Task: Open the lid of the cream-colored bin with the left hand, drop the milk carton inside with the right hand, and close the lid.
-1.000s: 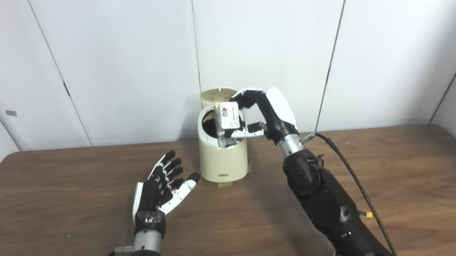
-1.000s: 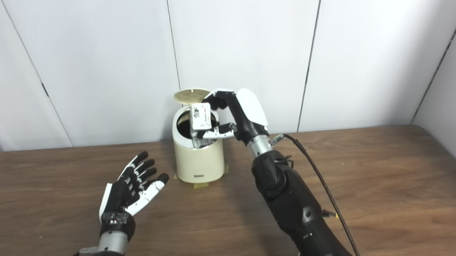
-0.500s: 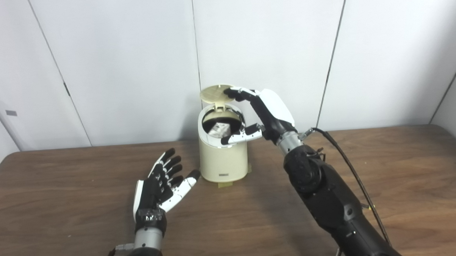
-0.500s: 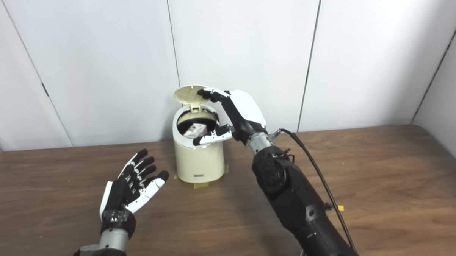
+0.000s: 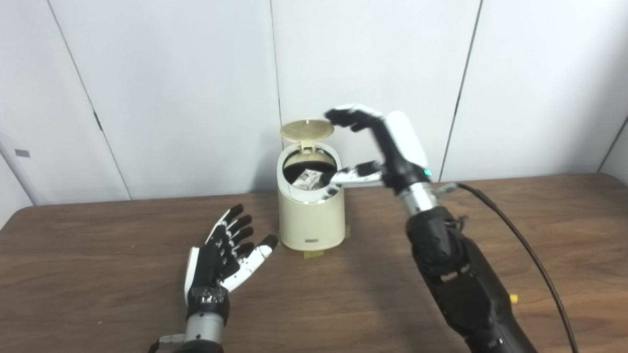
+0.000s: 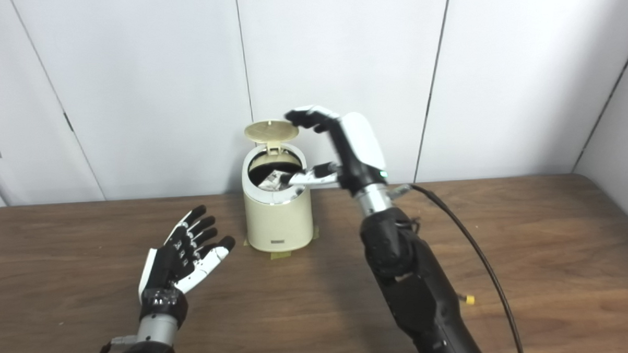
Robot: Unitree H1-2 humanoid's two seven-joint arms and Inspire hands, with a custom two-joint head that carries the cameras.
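Count: one cream-colored bin [image 5: 311, 218], one lid [image 5: 307, 129], one milk carton [image 5: 307, 178], two hands.
Bin: a short cream cylinder standing on a wooden table [image 5: 88, 289] near its back edge, its round lid hinged up at the rear.
Carton: white and crumpled-looking, lying inside the bin's dark opening.
Right hand [image 5: 383, 148]: hovering empty above the bin's right side, fingers together and half curled, fingertips beside the lid's edge.
Left hand [image 5: 220, 255]: held open above the table, palm sideways, left of the bin.
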